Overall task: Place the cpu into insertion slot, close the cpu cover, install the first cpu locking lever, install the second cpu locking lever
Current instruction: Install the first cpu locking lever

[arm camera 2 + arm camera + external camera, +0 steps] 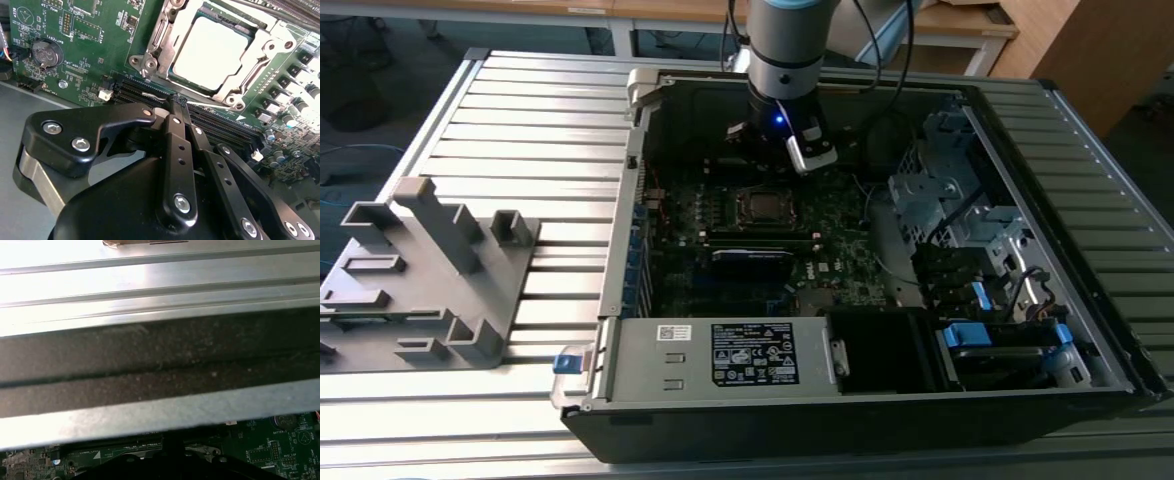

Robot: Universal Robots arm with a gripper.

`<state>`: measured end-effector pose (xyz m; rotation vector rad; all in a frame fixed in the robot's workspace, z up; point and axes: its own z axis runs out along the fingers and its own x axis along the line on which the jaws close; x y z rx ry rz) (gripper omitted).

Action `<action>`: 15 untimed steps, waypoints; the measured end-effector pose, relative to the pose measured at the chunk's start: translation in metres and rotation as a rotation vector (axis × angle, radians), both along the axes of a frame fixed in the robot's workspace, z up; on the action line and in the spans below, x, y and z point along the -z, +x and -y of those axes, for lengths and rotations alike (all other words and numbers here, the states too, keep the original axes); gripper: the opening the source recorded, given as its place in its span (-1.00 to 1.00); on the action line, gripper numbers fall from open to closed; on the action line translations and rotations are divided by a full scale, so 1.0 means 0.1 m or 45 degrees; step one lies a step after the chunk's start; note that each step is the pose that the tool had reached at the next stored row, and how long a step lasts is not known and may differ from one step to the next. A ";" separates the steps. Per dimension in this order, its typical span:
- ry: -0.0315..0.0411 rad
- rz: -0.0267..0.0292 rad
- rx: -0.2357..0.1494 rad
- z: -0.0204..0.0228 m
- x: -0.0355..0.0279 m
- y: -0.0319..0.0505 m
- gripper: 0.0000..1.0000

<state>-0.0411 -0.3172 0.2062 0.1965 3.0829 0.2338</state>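
Second wrist view | claw fingertips closed together, holding nothing | cpu sits under the lowered cpu cover, just beyond the claw tip, not touching it | exterior view: insertion slot mid-motherboard, claw hanging near it inside the open computer case on the slatted bench

The shiny grey square cpu sits in the insertion slot. The metal cpu cover lies flat around it.
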 end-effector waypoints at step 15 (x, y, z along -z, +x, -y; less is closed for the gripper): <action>-0.0234 -0.0001 0.018 -0.089 0.009 0.001 -0.80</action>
